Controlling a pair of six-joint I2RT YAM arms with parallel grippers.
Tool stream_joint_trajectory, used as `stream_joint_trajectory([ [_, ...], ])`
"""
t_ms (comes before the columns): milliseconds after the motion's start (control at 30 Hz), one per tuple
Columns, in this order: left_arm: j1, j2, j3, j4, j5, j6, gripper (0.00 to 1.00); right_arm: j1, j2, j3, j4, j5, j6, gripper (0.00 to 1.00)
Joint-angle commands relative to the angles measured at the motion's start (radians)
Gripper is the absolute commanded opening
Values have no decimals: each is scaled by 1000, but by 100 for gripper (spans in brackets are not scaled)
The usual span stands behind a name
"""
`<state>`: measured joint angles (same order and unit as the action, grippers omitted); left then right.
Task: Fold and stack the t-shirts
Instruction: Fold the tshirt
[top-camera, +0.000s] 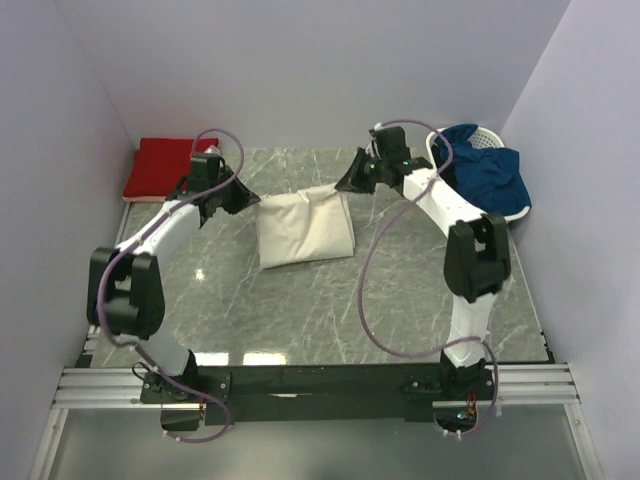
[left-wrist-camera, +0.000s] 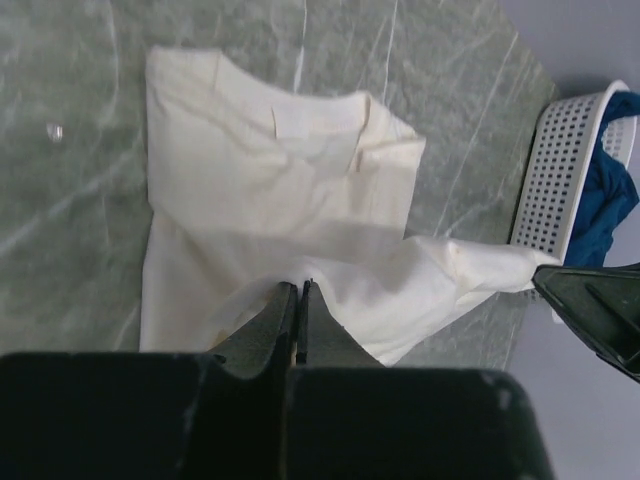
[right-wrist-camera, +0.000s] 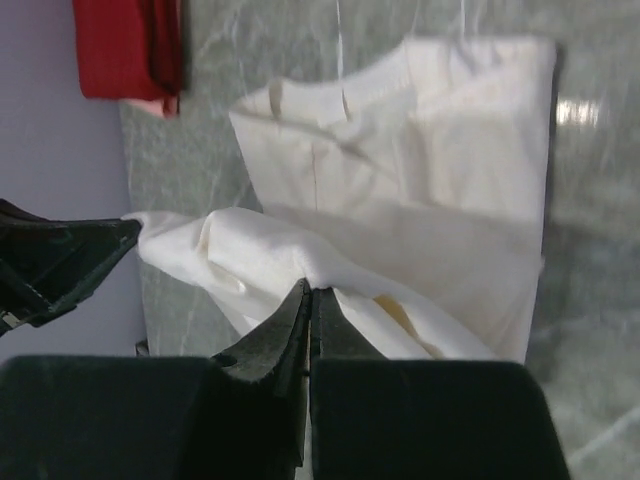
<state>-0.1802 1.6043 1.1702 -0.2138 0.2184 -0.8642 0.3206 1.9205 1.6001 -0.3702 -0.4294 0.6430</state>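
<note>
Cream cloth is pinched in both pairs of black jaws. The left gripper (left-wrist-camera: 302, 290) is clamped tight on one raised end of the cream t-shirt (top-camera: 300, 232) and the right gripper (right-wrist-camera: 310, 295) on the other, with the lifted edge spanning between them. Beneath the fingers, the rest of the shirt lies on the grey marble table (top-camera: 400, 290). Outward of the left gripper sits a folded red t-shirt (top-camera: 160, 165), with a pink t-shirt (right-wrist-camera: 165, 104) showing under its edge. Outward of the right gripper stands a white basket (top-camera: 480, 132) holding blue cloth (top-camera: 490, 175).
</note>
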Motion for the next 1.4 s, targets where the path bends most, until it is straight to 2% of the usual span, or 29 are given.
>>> stream_joint_trajectory([
  [0,42,121,107,74,67,30,0,-31,148,193,-7,-69,-20,0],
  [233,117,414,336,110,147,63,0,-77,466,570,-27,-129,1,0],
  [267,122,448,409,97,159,73,0,-83,506,592,-18,-146,7,3],
  [300,125,498,440,77,162,77,3,-86,524,609,-9,-150,17,18],
  [333,136,517,465,76,164,89,17,-95,540,647,-6,-152,15,27],
  [400,146,540,506,65,151,94,32,-106,572,679,-9,-163,14,46],
  [433,159,539,503,71,153,94,42,-118,575,699,-18,-166,11,49],
  [467,166,534,502,74,153,94,47,-124,568,696,-19,-167,9,52],
  [533,177,517,496,76,156,97,62,-133,537,652,-18,-157,0,52],
  [567,177,508,487,73,153,100,62,-138,491,626,-15,-149,-2,53],
  [667,177,429,422,103,148,93,57,-127,376,488,10,-140,-9,52],
  [700,170,408,401,112,147,77,47,-123,344,400,43,-138,-2,51],
  [833,127,319,295,122,78,68,34,-71,189,221,114,-149,6,47],
  [900,102,292,273,116,64,62,20,-26,155,143,140,-140,4,47],
  [1000,78,299,243,142,81,53,12,26,132,65,184,-140,14,46],
  [1100,64,353,276,139,101,71,6,54,153,20,194,-137,17,45],
  [1367,62,569,416,80,102,139,3,28,192,-196,289,-149,38,41],
])
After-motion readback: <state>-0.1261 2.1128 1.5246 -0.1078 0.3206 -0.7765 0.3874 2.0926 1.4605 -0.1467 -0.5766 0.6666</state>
